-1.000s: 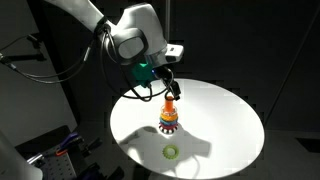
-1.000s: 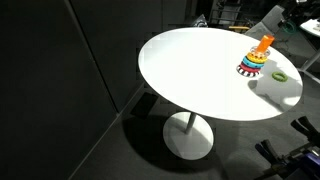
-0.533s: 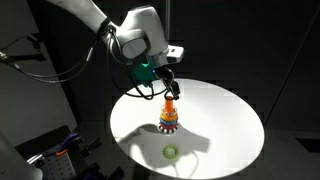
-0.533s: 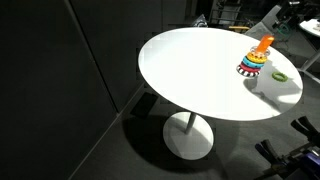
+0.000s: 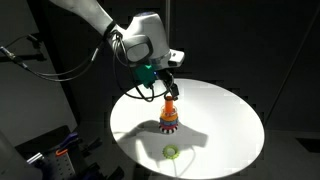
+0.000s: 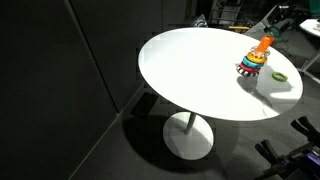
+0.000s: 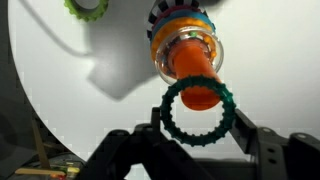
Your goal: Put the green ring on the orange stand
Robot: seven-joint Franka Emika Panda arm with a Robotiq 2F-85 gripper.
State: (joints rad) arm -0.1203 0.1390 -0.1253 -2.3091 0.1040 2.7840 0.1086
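My gripper [image 7: 197, 133] is shut on the green ring [image 7: 198, 111], a dark green toothed ring held between the two fingers. The ring hangs directly over the rounded top of the orange stand [image 7: 190, 70], which rises from stacked coloured rings. In an exterior view the gripper [image 5: 165, 88] hovers just above the orange stand [image 5: 169, 108] on the white round table [image 5: 230, 120]. The stand also shows at the far side of the table [image 6: 190, 70] in an exterior view [image 6: 254, 58]. The arm is mostly out of frame there.
A lighter yellow-green ring lies loose on the table in front of the stand [image 5: 172, 151], also seen in an exterior view [image 6: 281, 76] and in the wrist view [image 7: 88, 6]. The surroundings are dark. Cables and equipment sit off the table's edge [image 5: 55, 150].
The gripper with the green ring has shifted slightly toward the stand's top and a little lower. The stand and the yellow-green ring have not moved.
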